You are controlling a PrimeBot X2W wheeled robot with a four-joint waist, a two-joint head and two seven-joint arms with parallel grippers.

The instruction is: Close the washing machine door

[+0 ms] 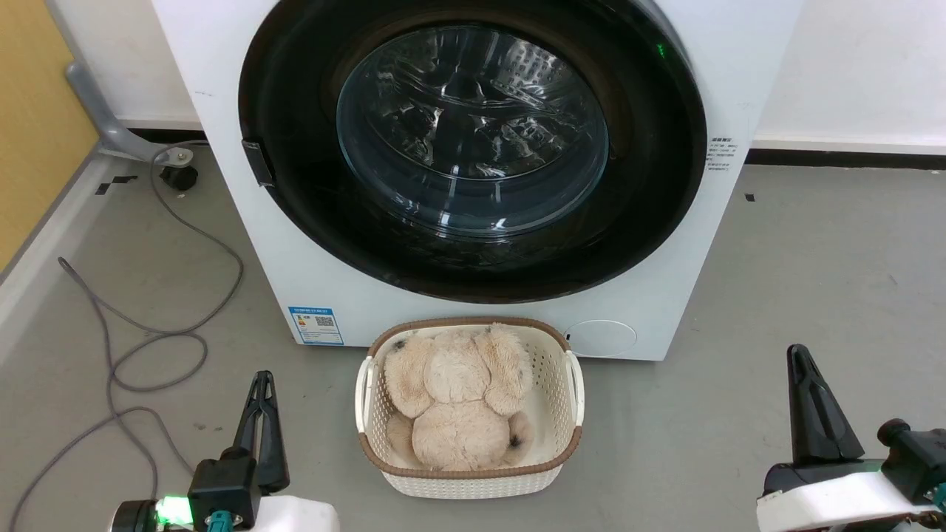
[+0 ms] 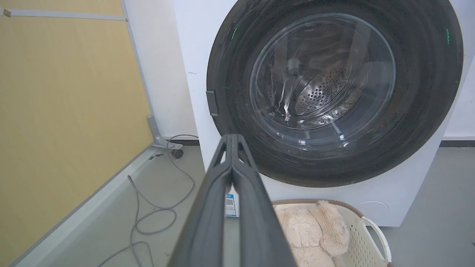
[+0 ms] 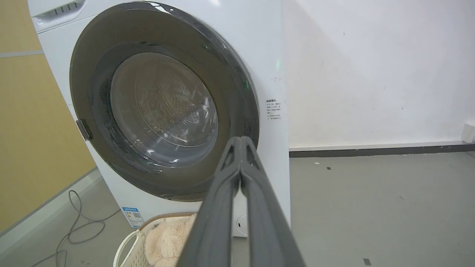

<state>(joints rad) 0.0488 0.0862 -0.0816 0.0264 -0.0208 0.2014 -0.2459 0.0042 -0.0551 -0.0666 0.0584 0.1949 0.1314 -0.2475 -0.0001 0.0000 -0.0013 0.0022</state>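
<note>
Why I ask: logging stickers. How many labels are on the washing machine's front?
2: a blue label lower left, a small printed label right of the door; others may be hidden higher up.

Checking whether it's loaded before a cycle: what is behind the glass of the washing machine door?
Through the washing machine door, which looks shut, the perforated steel drum shows. No laundry is evident, but glare and the black rim hide the drum's floor.
</note>
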